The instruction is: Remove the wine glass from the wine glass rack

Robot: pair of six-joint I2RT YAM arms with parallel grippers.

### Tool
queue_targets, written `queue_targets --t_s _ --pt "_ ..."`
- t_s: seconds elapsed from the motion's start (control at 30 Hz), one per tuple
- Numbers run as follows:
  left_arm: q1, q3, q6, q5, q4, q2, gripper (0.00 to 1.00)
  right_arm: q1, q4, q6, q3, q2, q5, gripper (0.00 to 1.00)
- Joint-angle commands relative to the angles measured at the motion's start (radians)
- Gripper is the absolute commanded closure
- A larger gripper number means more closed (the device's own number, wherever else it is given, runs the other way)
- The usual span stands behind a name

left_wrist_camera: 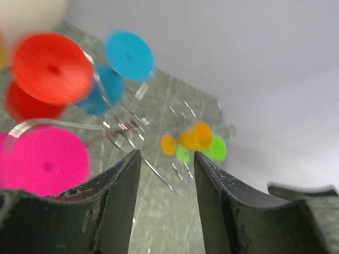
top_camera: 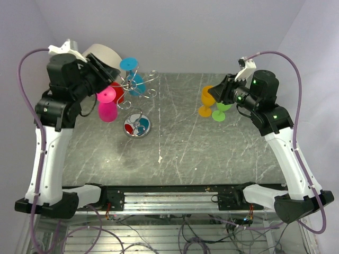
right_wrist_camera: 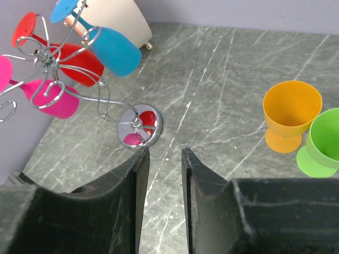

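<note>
The left gripper [left_wrist_camera: 165, 159] is being held with its jaws apart and nothing between them. It is being aimed just past the pink wine glass [left_wrist_camera: 45, 161], which is hanging foot-outward at the lower left of the wrist view. The red wine glass [left_wrist_camera: 50, 66] and the blue wine glass [left_wrist_camera: 128, 54] are hanging close beside it on the curled arms of the wine glass rack [right_wrist_camera: 139, 126], which is standing at the left rear of the table [top_camera: 212, 153].

The right gripper [right_wrist_camera: 164, 153] is being held empty, jaws narrowly parted, near the upright orange glass [right_wrist_camera: 291, 111] and green glass [right_wrist_camera: 324, 143], well apart from the rack.

Hazards are being judged as follows:
- A foot being caught in the wire is likely to drag the light rack over.
- A neighbouring glass is likely to be knocked by a closing finger.
</note>
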Motion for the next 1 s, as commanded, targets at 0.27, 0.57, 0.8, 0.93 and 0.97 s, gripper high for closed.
queue_targets --t_s 0.27,0.57,0.8,0.93,0.97 --pt "0.443 -0.086 0.004 0.268 0.048 -0.126 0.46 0.001 0.019 -0.038 -0.023 -0.040 0.009 0.70" --pt "0.449 -0.510 -0.040 0.311 0.138 -0.344 0.47 0.002 0.042 -0.024 -0.036 -0.035 -0.029 0.70" --pt "0.449 -0.587 -0.040 0.311 0.209 -0.357 0.47 0.002 0.069 -0.006 -0.048 -0.026 -0.078 0.70" --pt "0.450 -0.610 -0.068 0.334 0.260 -0.347 0.47 0.003 0.076 -0.004 -0.054 -0.031 -0.092 0.70" --pt "0.450 -0.613 -0.076 0.335 0.269 -0.348 0.46 0.002 0.074 -0.005 -0.052 -0.031 -0.091 0.70"
